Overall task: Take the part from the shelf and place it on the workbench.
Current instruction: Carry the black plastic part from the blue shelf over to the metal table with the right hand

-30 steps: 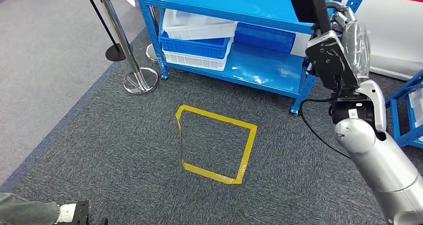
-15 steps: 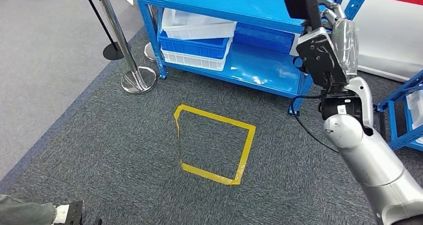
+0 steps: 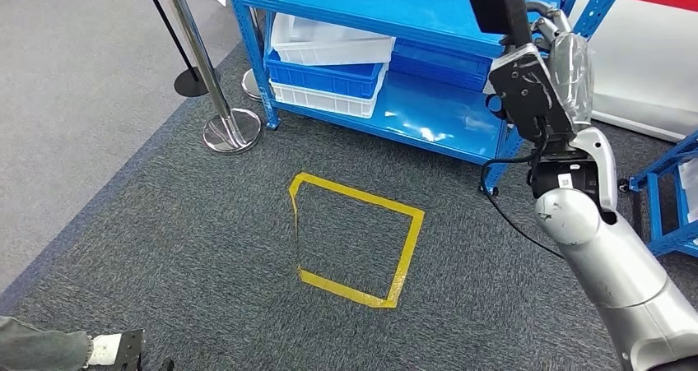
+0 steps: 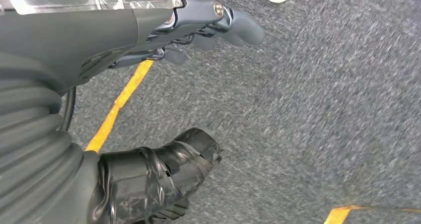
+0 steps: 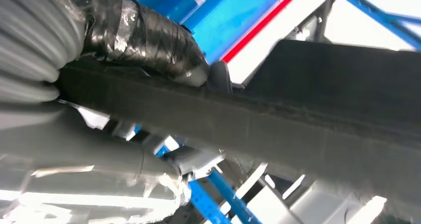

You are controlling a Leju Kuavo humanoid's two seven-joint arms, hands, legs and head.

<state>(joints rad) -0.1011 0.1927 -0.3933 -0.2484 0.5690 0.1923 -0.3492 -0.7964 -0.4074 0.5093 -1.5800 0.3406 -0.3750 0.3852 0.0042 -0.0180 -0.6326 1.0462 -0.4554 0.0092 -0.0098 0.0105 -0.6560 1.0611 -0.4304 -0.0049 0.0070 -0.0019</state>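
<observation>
1. Black, flat and long, the part (image 3: 498, 5) is gripped in the raised right hand (image 3: 556, 67), just beside the blue shelf (image 3: 428, 112) at its right corner.
2. Picking looks done; carrying and placing on the workbench remain.
3. Left hand (image 4: 164, 60) hangs over carpet (image 4: 317, 110), fingers loosely apart, holding nothing.

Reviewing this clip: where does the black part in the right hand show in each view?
Head view: black part at the top edge, above the right hand.
Left wrist view: not in it.
Right wrist view: part spans the picture.
Shared landmark: blue shelf.
</observation>
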